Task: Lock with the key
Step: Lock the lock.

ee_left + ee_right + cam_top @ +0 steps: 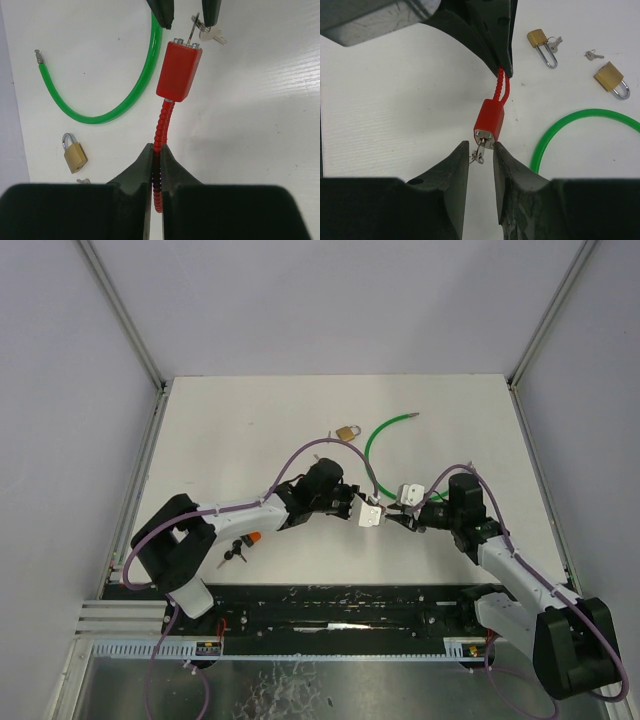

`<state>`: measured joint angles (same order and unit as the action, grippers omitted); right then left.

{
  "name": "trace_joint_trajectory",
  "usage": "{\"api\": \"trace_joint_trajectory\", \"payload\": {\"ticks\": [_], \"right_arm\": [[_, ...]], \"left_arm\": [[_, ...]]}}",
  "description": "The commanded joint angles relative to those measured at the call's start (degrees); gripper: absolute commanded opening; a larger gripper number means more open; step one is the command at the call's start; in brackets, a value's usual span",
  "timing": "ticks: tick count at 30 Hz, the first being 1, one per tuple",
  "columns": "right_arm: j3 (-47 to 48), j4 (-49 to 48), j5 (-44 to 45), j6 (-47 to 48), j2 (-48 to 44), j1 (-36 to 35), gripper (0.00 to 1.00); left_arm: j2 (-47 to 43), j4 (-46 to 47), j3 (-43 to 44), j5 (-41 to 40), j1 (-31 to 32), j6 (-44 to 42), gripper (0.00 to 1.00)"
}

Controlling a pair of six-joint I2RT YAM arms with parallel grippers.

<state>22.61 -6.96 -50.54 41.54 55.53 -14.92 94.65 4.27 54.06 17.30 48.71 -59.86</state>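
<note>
A red cable lock body point(178, 70) hangs in the air on its ribbed red cable point(160, 127). My left gripper point(156, 150) is shut on that cable just below the body. A small silver key point(480, 151) sticks out of the lock body's point(489, 119) metal end face. My right gripper point(481, 148) is open, its jaws on either side of the key with a gap on both sides. In the top view the two grippers meet mid-table, left point(368, 508) and right point(402, 514).
A green cable point(100, 117) curves on the table beside the lock, also in the right wrist view point(555, 135). Two brass padlocks point(542, 40) point(610, 77) and a loose key point(593, 55) lie beyond. Dark-headed keys point(235, 552) lie near the left arm's base.
</note>
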Motion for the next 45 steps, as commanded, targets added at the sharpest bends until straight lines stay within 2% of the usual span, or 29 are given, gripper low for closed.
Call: {"api": "trace_joint_trajectory", "payload": {"ticks": [1, 10, 16, 23, 27, 36, 42, 43, 45], "right_arm": [[-0.2, -3.3, 1.6, 0.8, 1.0, -1.1, 0.32], [-0.3, -3.0, 3.7, 2.9, 2.5, -1.8, 0.33], [-0.3, -3.6, 3.7, 3.3, 3.0, -2.3, 0.26], [-0.5, -2.7, 5.1, 6.0, 3.1, -3.2, 0.28], [-0.6, -2.4, 5.9, 7.5, 3.4, -3.7, 0.26], [-0.4, -1.9, 6.7, 9.2, 3.5, -4.7, 0.0], [0.9, 0.1, 7.1, 10.3, 2.9, -4.9, 0.0], [1.0, 0.0, 7.2, 10.0, 2.9, -4.9, 0.04], [0.9, 0.1, 7.4, 10.2, 2.8, -4.9, 0.19]], "left_arm": [[-0.8, 2.1, -0.1, -0.3, 0.1, 0.9, 0.0], [-1.2, 2.5, -0.4, 0.0, 0.0, 1.1, 0.0], [-1.5, 2.8, -0.6, 0.3, 0.0, 1.2, 0.0], [-1.7, 2.9, -0.6, 0.9, -0.3, 1.5, 0.0], [-1.8, 3.1, -0.7, 1.3, -0.4, 1.7, 0.0], [-2.0, 3.2, -0.7, 2.1, -0.7, 2.1, 0.0], [-2.1, 3.2, -0.7, 2.7, -1.0, 2.3, 0.0], [-2.1, 3.1, -0.6, 2.7, -1.0, 2.4, 0.0], [-2.0, 2.9, -0.5, 2.8, -1.0, 2.4, 0.0]]}}
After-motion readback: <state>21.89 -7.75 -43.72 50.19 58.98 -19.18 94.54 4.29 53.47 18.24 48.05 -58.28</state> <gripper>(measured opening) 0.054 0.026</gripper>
